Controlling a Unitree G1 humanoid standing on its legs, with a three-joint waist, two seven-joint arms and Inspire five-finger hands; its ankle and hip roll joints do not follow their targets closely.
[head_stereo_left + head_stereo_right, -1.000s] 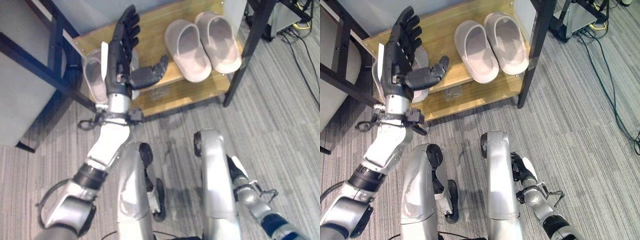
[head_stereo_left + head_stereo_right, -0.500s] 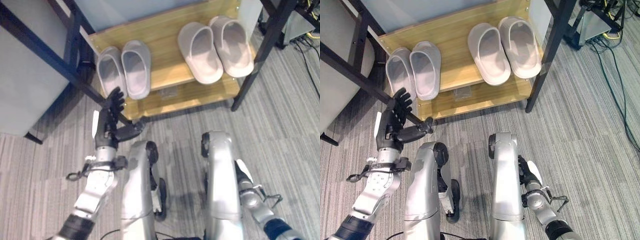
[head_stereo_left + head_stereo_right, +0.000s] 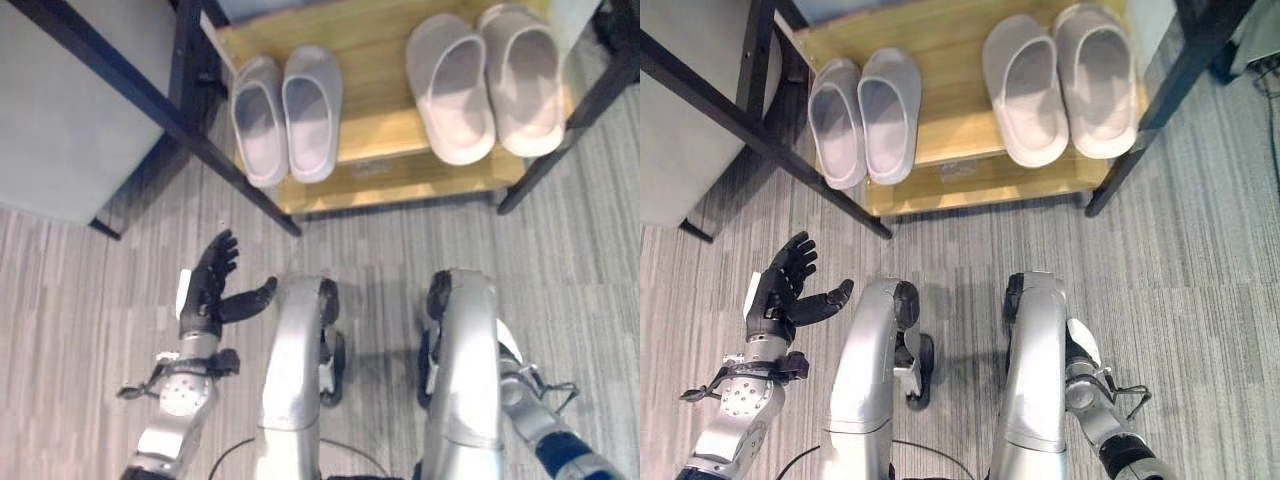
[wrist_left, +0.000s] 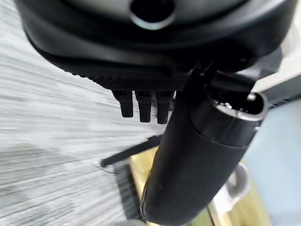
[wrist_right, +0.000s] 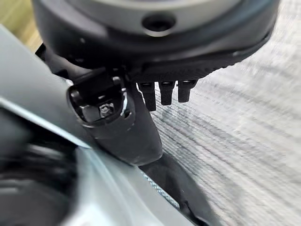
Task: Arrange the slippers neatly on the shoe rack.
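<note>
Four slippers [image 3: 288, 115] paired on shoe rack [image 3: 380, 170], prob light, soft foam w/ heel-rim grip; left hand [image 3: 205, 290] fingers spread, empty; right hand [image 3: 1080, 362] low, fingers look straight, empty.

Matt slippers on your varnished wood rack
You see smooth grey slippers [image 3: 864, 118], pale pair [image 3: 1060, 82], a glossy wooden shelf [image 3: 950, 150], dark metal posts [image 3: 1140, 150], ribbed grey carpet [image 3: 1200, 280].

Two pairs of slippers sit side by side on the shoe rack [image 3: 940, 150]: one pair [image 3: 864, 115] left, the other pair [image 3: 1060, 82] right, well apart.
</note>
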